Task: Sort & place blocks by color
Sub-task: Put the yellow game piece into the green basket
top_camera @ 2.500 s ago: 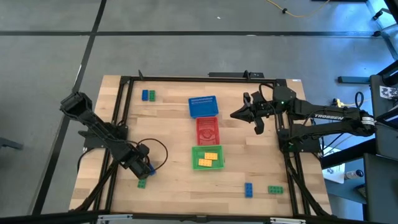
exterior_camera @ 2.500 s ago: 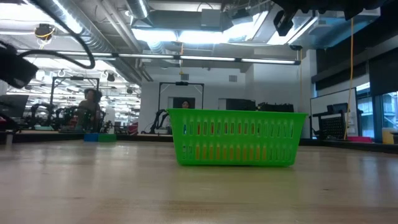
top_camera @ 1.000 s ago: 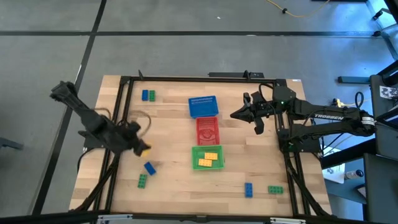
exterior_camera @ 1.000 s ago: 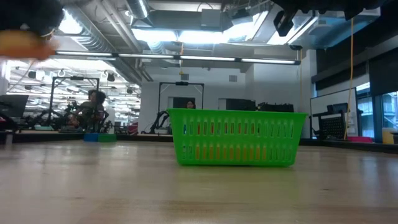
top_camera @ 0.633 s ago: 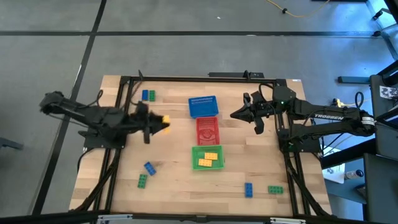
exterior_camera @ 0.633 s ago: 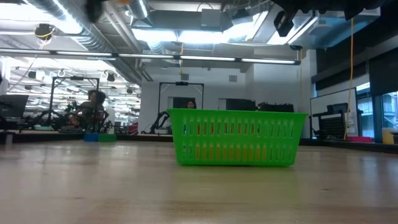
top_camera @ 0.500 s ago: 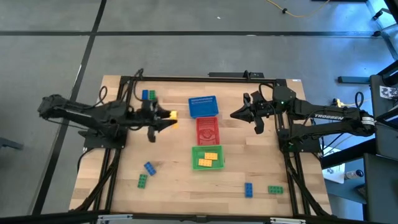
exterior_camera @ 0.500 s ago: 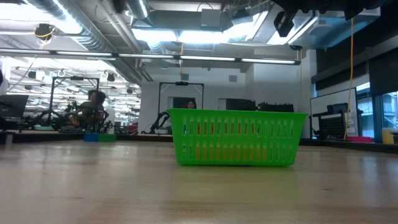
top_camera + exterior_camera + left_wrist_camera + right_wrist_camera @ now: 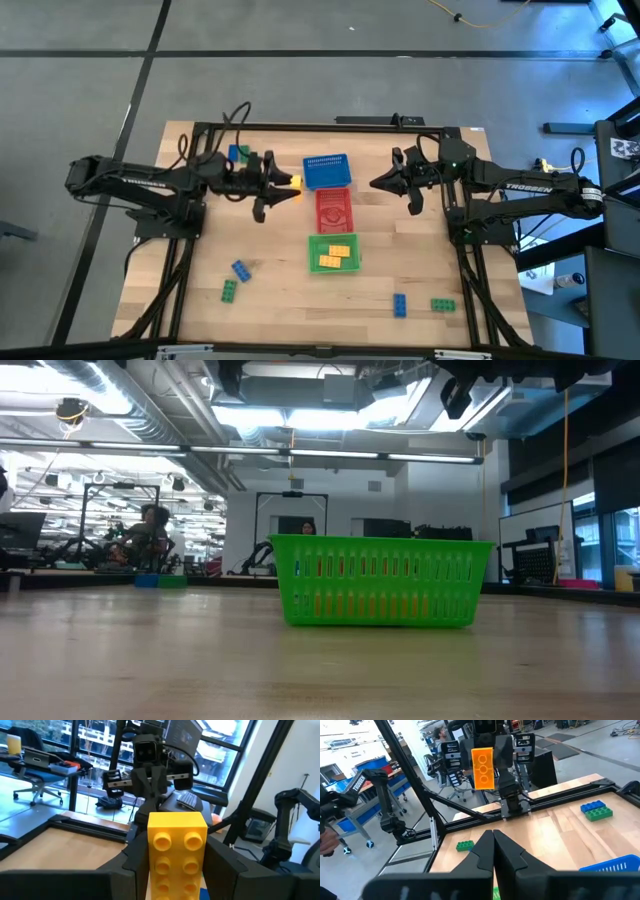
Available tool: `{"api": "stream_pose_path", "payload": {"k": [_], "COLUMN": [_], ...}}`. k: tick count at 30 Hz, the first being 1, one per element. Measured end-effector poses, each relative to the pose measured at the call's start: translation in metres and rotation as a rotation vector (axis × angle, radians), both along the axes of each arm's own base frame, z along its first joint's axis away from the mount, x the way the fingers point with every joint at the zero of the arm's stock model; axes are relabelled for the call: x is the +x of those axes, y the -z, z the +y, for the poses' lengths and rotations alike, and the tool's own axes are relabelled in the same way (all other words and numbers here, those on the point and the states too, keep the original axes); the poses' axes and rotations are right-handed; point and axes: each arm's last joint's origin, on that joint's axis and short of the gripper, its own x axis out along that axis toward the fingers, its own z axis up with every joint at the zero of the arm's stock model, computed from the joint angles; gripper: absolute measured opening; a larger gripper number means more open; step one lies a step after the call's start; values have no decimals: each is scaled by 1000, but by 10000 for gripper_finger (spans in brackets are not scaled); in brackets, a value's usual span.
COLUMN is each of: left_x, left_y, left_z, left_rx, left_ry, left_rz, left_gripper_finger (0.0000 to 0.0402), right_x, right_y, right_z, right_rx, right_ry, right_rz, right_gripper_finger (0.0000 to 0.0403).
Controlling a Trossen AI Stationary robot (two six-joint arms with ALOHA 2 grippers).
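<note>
The yellow brick (image 9: 176,851) sits clamped in the left claw (image 9: 284,184), raised just beside the blue basket (image 9: 327,171); two yellow bricks already lie in the green basket (image 9: 334,252), likely its destination. The right claw (image 9: 378,184) waits pinched shut on nothing, opposite the blue basket.

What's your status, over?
Left gripper shut on yellow block, raised beside blue basket. Right gripper shut, empty, waiting right of red basket. Nothing blocking.
</note>
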Motion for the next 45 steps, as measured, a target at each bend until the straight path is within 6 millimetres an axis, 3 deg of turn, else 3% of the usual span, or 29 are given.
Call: {"api": "stream_pose_path", "payload": {"k": [11, 14, 19, 26, 31, 38, 45], "left_x": [3, 19, 72, 144, 174, 180, 173], "left_y": [-2, -6, -10, 26, 62, 102, 111], "left_z": [-1, -5, -23, -55, -66, -65, -64], "left_rx": [-66, -77, -4, 110, 165, 242, 329], "left_ry": [9, 49, 175, 344, 375, 332, 372], "left_rz": [4, 72, 286, 566, 686, 864, 953], "left_gripper_finger": [131, 131, 131, 131, 131, 131, 131], "right_x": [0, 0, 0, 0, 0, 0, 0], "right_y": [0, 0, 0, 0, 0, 1, 1], "right_z": [0, 0, 0, 0, 0, 0, 0], "right_rx": [-5, -23, -29, -55, -76, -78, -99], "right_ry": [0, -2, -3, -5, -6, -6, -9], "right_rz": [0, -3, -3, -7, -10, -6, -10], "right_gripper_finger": [0, 0, 0, 0, 0, 0, 0]}}
